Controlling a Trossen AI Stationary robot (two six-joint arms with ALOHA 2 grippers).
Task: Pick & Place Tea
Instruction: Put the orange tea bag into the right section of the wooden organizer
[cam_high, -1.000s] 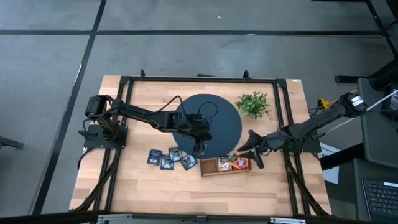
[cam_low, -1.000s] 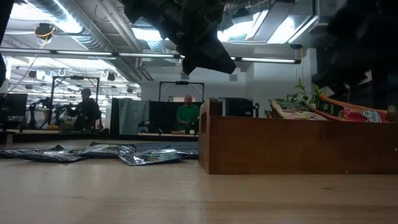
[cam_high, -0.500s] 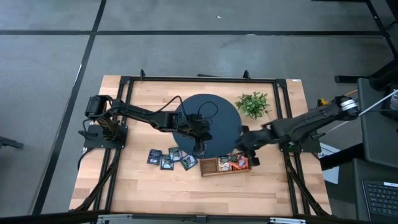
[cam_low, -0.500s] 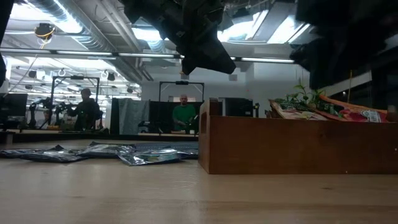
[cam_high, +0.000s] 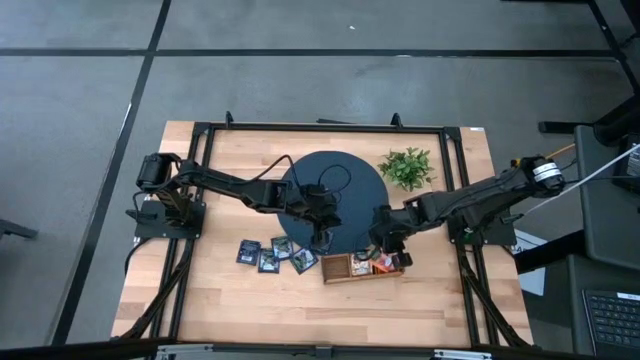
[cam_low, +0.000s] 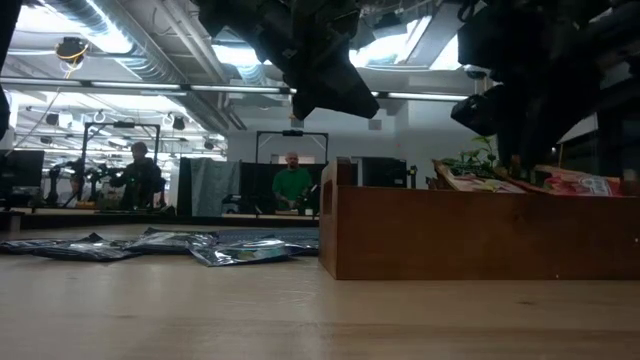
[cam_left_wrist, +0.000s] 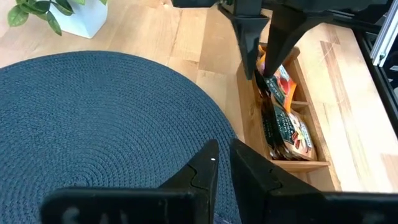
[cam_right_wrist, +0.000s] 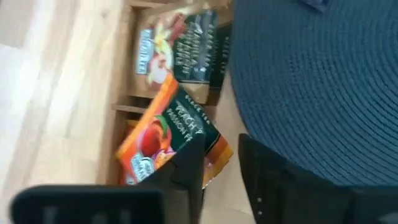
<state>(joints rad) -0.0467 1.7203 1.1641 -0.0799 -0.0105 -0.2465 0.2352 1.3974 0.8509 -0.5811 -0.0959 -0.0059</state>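
The right gripper (cam_high: 385, 243) is hanging over the wooden tray's (cam_high: 338, 268) three o'clock end, fingers slightly apart around an orange sachet (cam_right_wrist: 163, 138) standing in it. The left gripper (cam_high: 322, 236), nearly closed and empty, is hovering at the round mat's (cam_high: 350, 185) six o'clock edge; loose sachets (cam_high: 272, 254) are lying at the tray's nine o'clock.

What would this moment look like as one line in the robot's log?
right claw: over wooden tray, open around orange tea sachet | left claw: above round dark mat, empty | dark sachets: on table
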